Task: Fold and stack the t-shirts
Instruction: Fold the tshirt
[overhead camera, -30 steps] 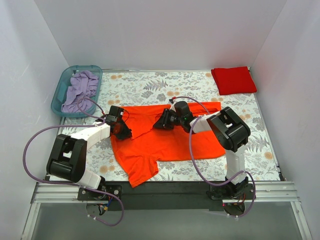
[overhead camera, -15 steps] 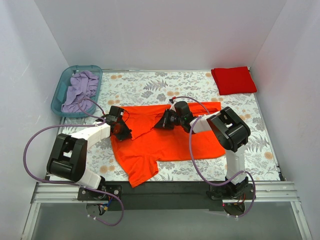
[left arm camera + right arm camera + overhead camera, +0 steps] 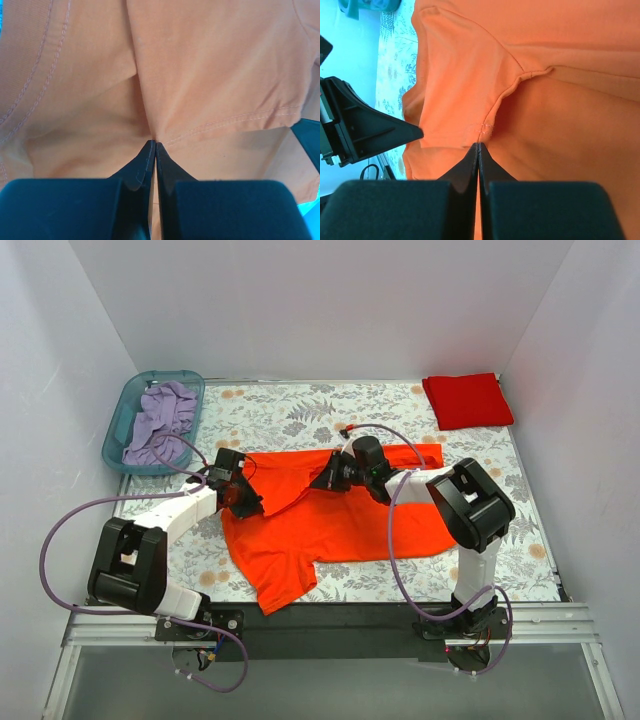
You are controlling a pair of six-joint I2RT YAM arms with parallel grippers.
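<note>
- A teal basket [image 3: 113, 430] is sitting at the far left corner of the floral table [image 3: 300, 405], with a crumpled lavender cloth [image 3: 160, 420] lying inside it.
- The left gripper [image 3: 252, 508] is reaching in low over the left edge of the orange t-shirt [image 3: 340, 525]. In its wrist view the two fingers are pressing tightly together [image 3: 153, 145], pinching the cloth right at a stitched hem.
- The orange t-shirt is lying spread across the middle of the table, its long side running left to right. One sleeve is pointing toward the near edge. A flap of cloth is sitting raised between the two grippers.
- The right gripper [image 3: 318, 485] is coming in from the right over the shirt's far edge. Its fingers are also clamping shut [image 3: 478, 146], nipping the fabric just below a curved seam.
- The red t-shirt [image 3: 467, 400] is resting folded into a neat rectangle at the far right corner, well apart from the orange one and from both arms.
</note>
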